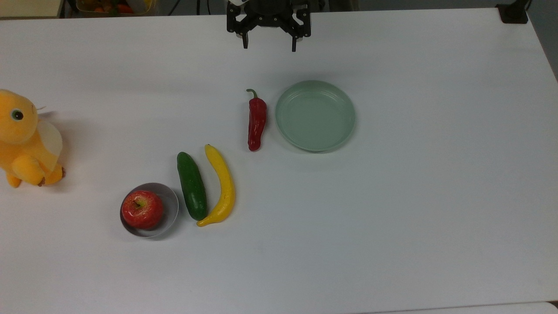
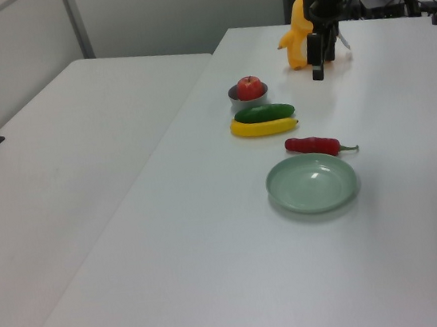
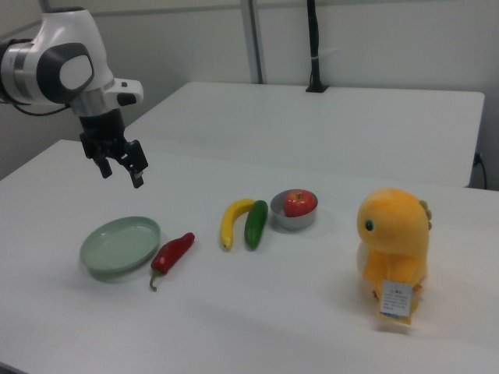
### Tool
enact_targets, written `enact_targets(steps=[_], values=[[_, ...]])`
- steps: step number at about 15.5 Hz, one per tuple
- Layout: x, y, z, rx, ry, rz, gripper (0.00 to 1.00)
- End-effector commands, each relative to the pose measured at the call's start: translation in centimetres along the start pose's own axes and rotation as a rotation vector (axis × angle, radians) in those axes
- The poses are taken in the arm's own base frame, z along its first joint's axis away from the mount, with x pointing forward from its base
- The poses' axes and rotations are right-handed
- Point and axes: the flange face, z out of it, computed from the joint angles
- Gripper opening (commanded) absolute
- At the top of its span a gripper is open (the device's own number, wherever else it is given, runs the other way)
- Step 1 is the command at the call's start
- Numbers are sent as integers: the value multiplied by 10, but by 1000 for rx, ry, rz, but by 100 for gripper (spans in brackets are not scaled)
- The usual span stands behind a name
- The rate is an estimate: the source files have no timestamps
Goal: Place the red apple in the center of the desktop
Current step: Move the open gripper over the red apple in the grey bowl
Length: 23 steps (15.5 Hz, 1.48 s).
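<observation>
Top view: the black two-finger gripper (image 1: 269, 46) hangs at the far edge of the large plain white desktop (image 1: 392, 196), fingers spread wide, holding nothing. The round glossy red apple (image 1: 142, 209) sits in a small grey bowl (image 1: 170, 205), near-left. Right of the bowl lie a dark green cucumber (image 1: 192, 186) and a yellow banana (image 1: 222, 186), touching at their near ends. Farther off, a long red chili pepper (image 1: 256, 121) lies just beside an empty pale green plate (image 1: 315, 115). A yellow plush chick (image 1: 26, 141) stands at the top view's left edge.

Left view: gripper (image 2: 318, 70) above the desktop (image 2: 217, 276), well apart from the apple (image 2: 250, 87).

Right view: gripper (image 3: 121, 175) open, above and in front of the plate (image 3: 120, 245); apple (image 3: 299, 202) in the bowl (image 3: 292, 218), between cucumber (image 3: 255, 224) and chick (image 3: 394, 253).
</observation>
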Motion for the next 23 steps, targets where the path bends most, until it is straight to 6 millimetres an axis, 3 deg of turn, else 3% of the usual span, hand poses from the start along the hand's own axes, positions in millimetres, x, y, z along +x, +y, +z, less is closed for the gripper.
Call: enact_targets(steps=[1, 5, 11, 18, 23], values=[[-4, 3, -3, -3, -8, -24, 100], [-4, 2, 0, -4, -13, -27, 100], [15, 10, 5, 7, 60, 2, 100], [69, 41, 15, 12, 135, 64, 100], [107, 79, 16, 20, 230, 147, 100]])
